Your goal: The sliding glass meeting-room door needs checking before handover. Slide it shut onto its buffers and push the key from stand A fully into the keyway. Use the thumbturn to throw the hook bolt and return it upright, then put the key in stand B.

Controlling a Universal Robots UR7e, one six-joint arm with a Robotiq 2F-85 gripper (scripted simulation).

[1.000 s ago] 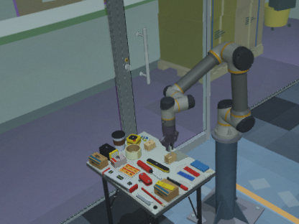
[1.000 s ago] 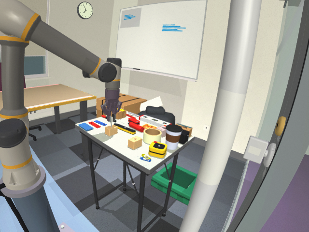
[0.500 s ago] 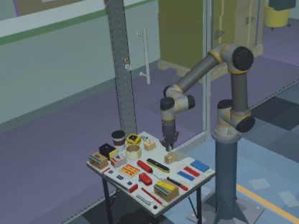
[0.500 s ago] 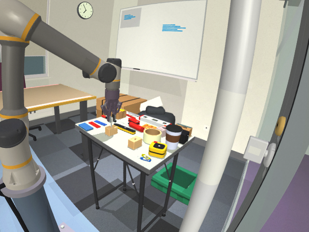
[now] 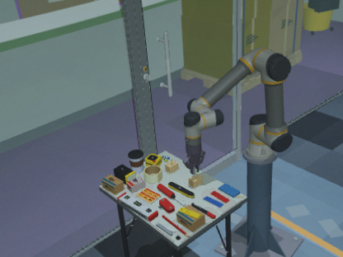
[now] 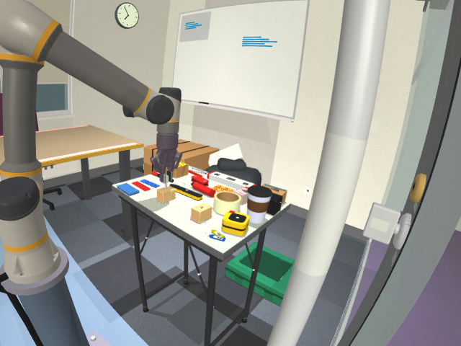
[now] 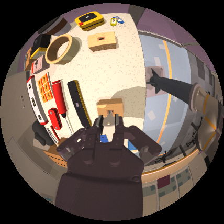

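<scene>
The key point(image 7: 108, 122) is partly hidden between my fingers; only its grey metal head shows, just above a wooden key stand point(image 7: 110, 106) point(image 5: 196, 180) point(image 6: 166, 194) near the table's right edge. A second wooden stand point(image 7: 102, 41) point(image 5: 172, 166) point(image 6: 201, 213) sits further along the table, its slot empty. The sliding glass door's pull handle point(image 5: 167, 66) stands beyond the grey post, and the thumbturn point(image 6: 400, 231) sits on the frame below the round keyway point(image 6: 419, 187). My gripper point(image 7: 109, 125) point(image 5: 193, 167) point(image 6: 164, 175) points straight down over the first stand and is closed on the key.
A green crate point(image 6: 265, 272) lies on the floor under the table's far corner. The table is crowded: a tape roll point(image 6: 227, 202), coffee cup point(image 6: 258, 204), yellow tape measure point(image 6: 235, 222), red tools point(image 7: 59, 97) and a black level point(image 7: 78, 102) lie left of the stands.
</scene>
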